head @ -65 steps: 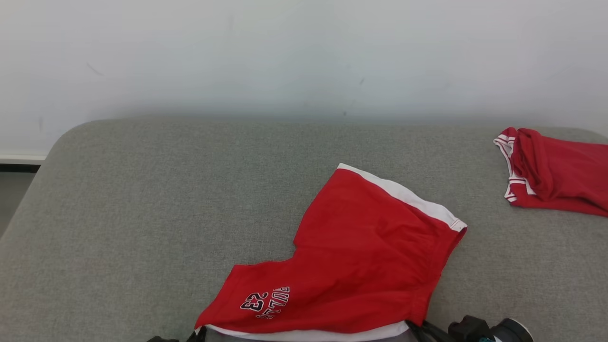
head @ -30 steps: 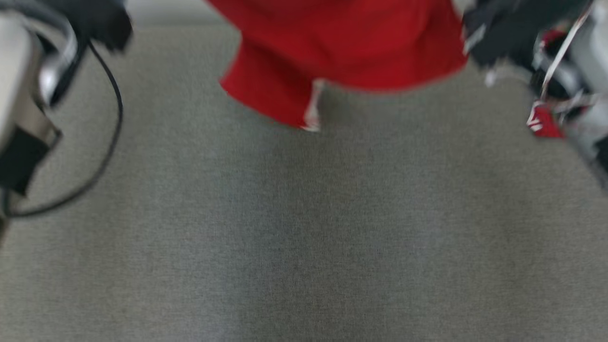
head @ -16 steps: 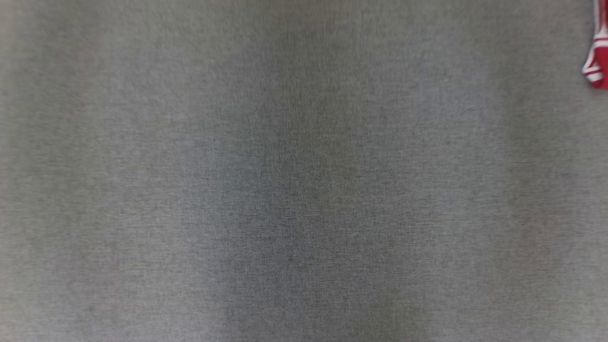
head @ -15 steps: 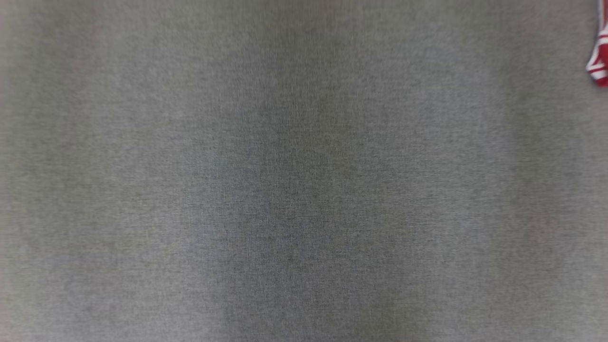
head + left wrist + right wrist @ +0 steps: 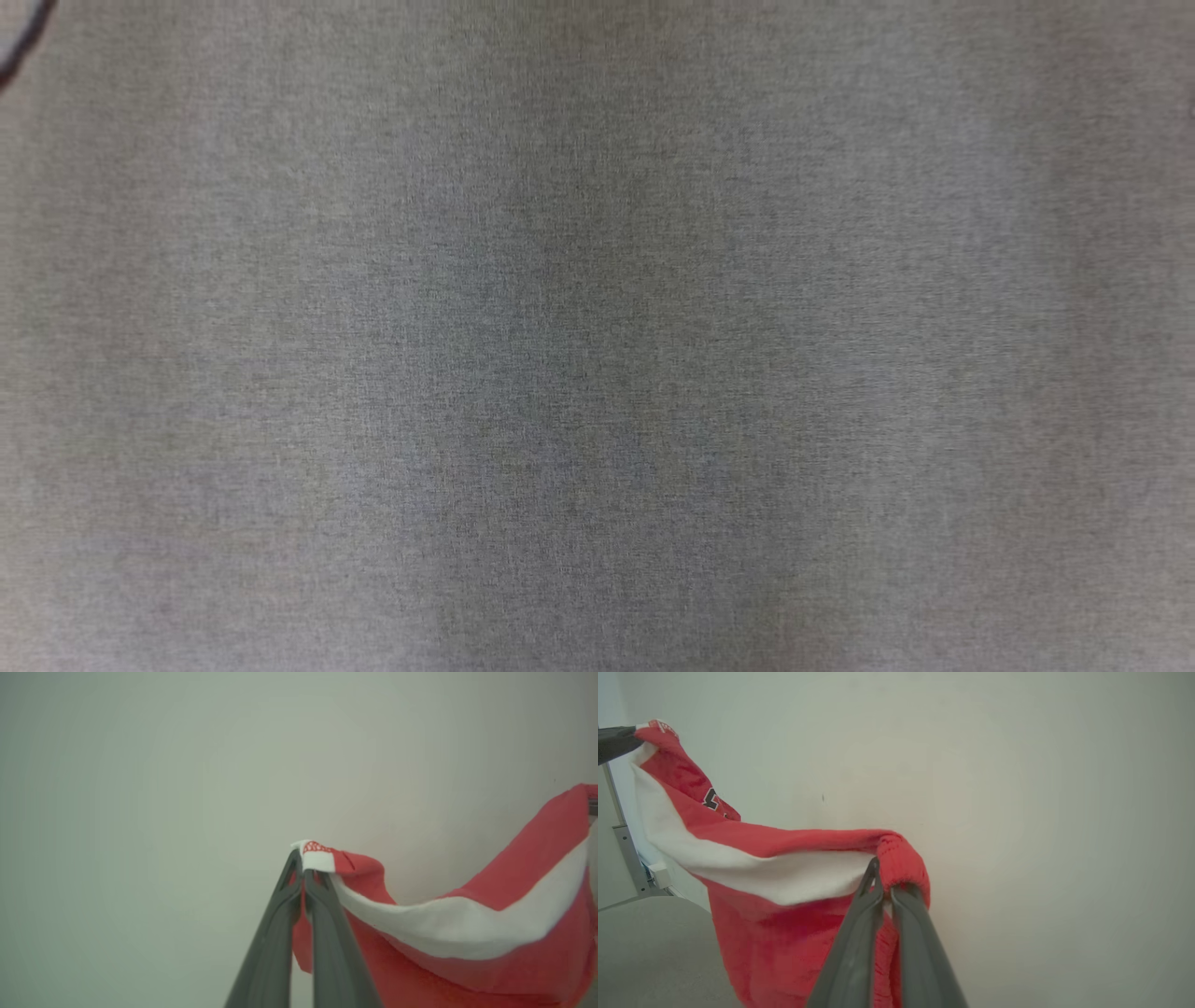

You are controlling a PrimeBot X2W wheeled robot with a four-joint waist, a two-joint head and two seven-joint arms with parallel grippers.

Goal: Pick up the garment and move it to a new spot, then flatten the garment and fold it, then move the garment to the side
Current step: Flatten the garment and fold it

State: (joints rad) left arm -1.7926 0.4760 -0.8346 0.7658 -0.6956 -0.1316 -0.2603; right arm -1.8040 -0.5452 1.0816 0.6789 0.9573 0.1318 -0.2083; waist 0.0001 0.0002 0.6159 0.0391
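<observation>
The garment (image 5: 467, 933) is a pair of red shorts with a white side stripe, hanging in the air in front of a pale wall. My left gripper (image 5: 301, 868) is shut on one white-trimmed corner of it. In the right wrist view my right gripper (image 5: 882, 882) is shut on the gathered red waistband of the garment (image 5: 784, 905); the cloth sags between the two grips. The left gripper's dark fingers (image 5: 614, 739) show at the far left of that view, holding the other corner.
The head view looks straight down on the grey fabric surface (image 5: 597, 373), with a dark cable (image 5: 23, 42) at the top left corner. A corner of that grey surface (image 5: 649, 952) lies below the hanging cloth, beside a metal post (image 5: 623, 844) by the wall.
The head camera has tilted down, so the shorts and the folded red garment at the right have left its view. Both grippers have lifted the shorts off the surface.
</observation>
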